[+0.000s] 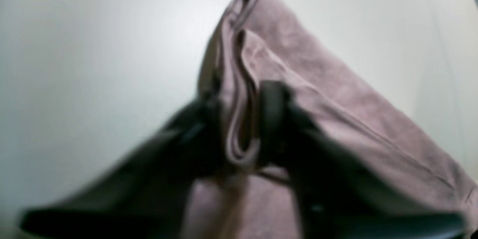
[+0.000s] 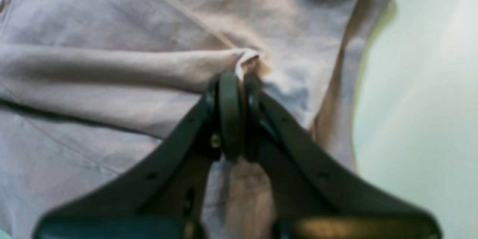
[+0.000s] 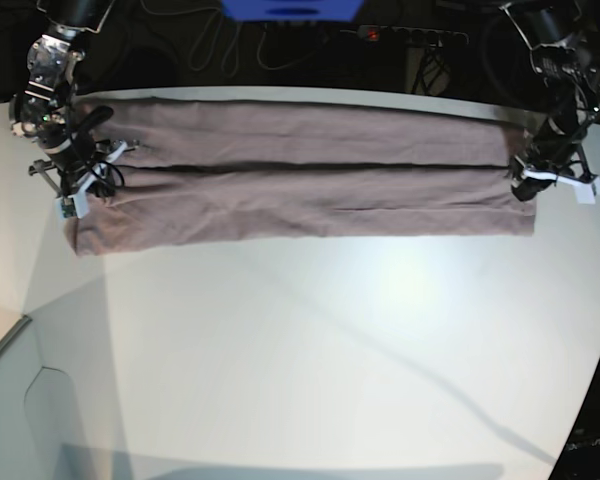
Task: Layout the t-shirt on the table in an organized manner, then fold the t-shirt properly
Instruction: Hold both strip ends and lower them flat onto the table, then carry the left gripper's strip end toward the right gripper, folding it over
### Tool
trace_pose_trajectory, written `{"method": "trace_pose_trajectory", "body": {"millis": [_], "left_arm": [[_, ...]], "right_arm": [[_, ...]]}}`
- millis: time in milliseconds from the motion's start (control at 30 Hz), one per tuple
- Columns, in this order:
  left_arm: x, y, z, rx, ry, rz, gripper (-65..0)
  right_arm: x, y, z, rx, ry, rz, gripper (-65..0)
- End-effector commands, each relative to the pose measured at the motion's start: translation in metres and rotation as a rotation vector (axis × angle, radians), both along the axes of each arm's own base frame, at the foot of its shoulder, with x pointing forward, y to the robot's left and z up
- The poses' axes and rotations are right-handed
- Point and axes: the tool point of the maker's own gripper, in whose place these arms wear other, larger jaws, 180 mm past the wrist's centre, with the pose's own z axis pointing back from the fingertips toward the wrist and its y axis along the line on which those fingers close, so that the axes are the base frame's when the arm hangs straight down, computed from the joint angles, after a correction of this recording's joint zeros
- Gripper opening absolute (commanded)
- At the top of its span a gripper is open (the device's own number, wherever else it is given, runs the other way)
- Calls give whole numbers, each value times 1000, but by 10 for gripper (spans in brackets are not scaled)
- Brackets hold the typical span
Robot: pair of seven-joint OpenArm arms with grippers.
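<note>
The mauve-brown t-shirt (image 3: 300, 180) lies stretched as a long folded band across the far part of the white table (image 3: 310, 340). My left gripper (image 1: 241, 127), at the right end of the band in the base view (image 3: 528, 180), is closing on a folded edge of the t-shirt (image 1: 336, 93). My right gripper (image 2: 239, 82), at the left end in the base view (image 3: 85, 170), is shut on a pinched fold of the t-shirt (image 2: 112, 67). Both wrist views are blurred.
A dark seam or fold line runs along the band's length (image 3: 310, 165). Cables and a power strip (image 3: 400, 35) lie behind the table's far edge. The table's left edge drops off near a grey floor area (image 3: 10, 330).
</note>
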Motion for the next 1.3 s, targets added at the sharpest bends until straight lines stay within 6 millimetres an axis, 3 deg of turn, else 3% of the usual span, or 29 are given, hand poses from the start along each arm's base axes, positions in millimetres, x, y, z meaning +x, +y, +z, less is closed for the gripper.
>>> {"method": "trace_pose_trajectory", "body": {"millis": [0, 33, 233, 333, 500, 667, 933, 1167, 1267], "left_arm": [[-6, 1, -6, 10, 49, -17, -616], [-7, 0, -6, 9, 50, -18, -650], [0, 7, 7, 34, 17, -16, -650], [14, 11, 38, 101, -57, -37, -650], [31, -16, 93, 183, -204, -78, -650], [42, -78, 122, 177, -293, -183, -650], [44, -205, 106, 105, -274, -444, -650], [37, -302, 104, 129, -288, -708, -650], [35, -334, 101, 116, -315, -782, -650]], "right_arm": [[6, -3, 9, -5, -33, 13, -650], [6, -3, 9, -5, -33, 13, -650], [6, -3, 9, -5, -33, 13, -650], [6, -3, 9, -5, -33, 13, -650], [6, -1, 9, -3, -33, 14, -650], [6, -1, 9, -3, -33, 14, -650], [7, 1, 9, 3, -35, 13, -650], [8, 5, 9, 11, -38, 12, -650], [8, 5, 9, 11, -39, 12, -650]]}}
